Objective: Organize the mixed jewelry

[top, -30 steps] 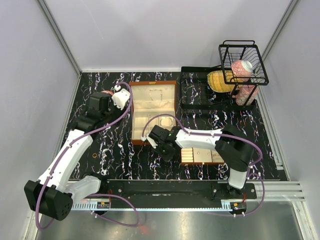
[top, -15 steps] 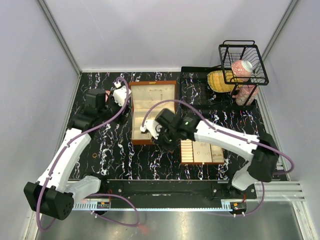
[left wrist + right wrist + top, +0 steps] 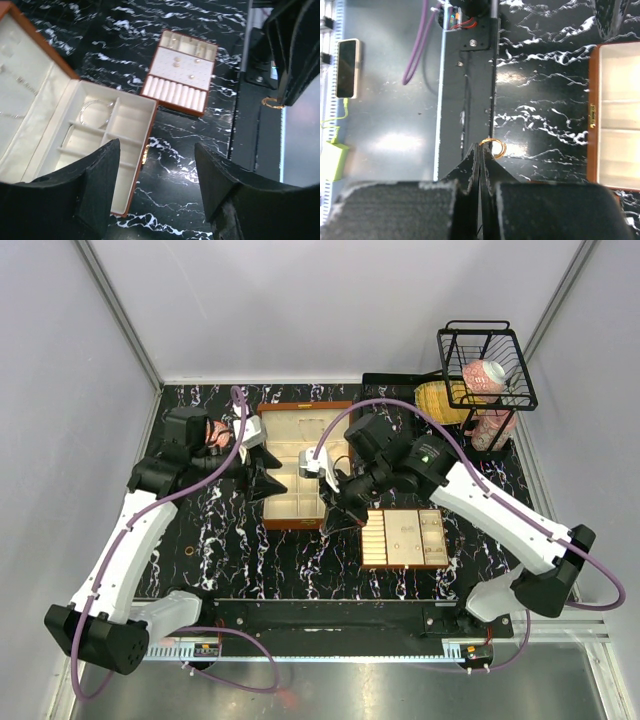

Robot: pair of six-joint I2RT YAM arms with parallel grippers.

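- Coppery ring (image 3: 493,145): pinched at the very fingertips of your right gripper (image 3: 480,154), which is clamped tight, likely because the piece is so small. It hangs above the table at the wooden box's (image 3: 292,524) near right corner.
- Silvery hoop (image 3: 95,111): lies in a box compartment toward the far edge.
- Left gripper (image 3: 156,148): spread wide and empty, poised over the box.
- Cream tray (image 3: 405,565): sits toward the near edge and holds the tiny bits (image 3: 176,63).
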